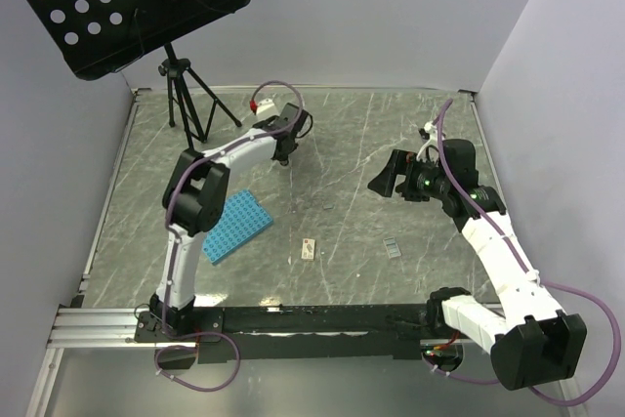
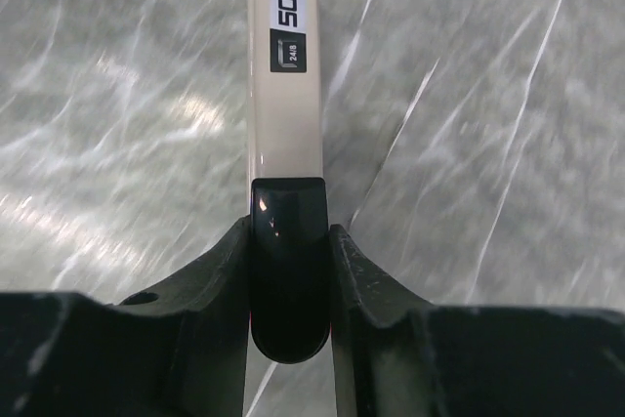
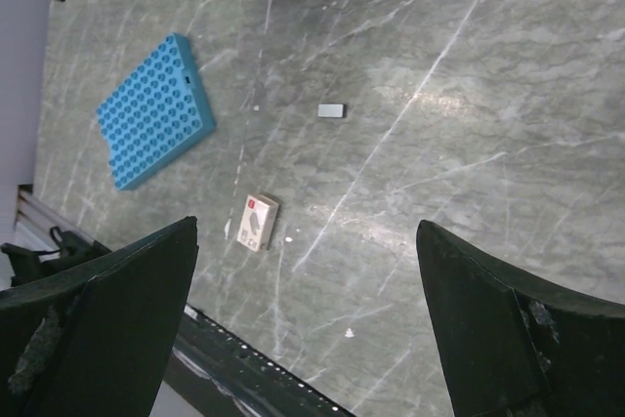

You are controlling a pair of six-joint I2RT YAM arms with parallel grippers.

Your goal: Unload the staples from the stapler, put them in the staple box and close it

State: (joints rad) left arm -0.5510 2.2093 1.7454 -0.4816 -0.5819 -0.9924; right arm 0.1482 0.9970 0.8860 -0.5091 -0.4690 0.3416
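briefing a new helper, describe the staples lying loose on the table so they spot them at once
On the grey marbled table, look at the near half, between the blue studded plate and the right arm. A few small things lie there; the staples are the plain grey metal strip nearer the right arm, not the white card with a red mark.

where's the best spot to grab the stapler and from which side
The black rear end of the stapler, pinched across its narrow width, coming from behind along its length. It lies flat and slim, with straight parallel sides there. The left claw straddles that end.
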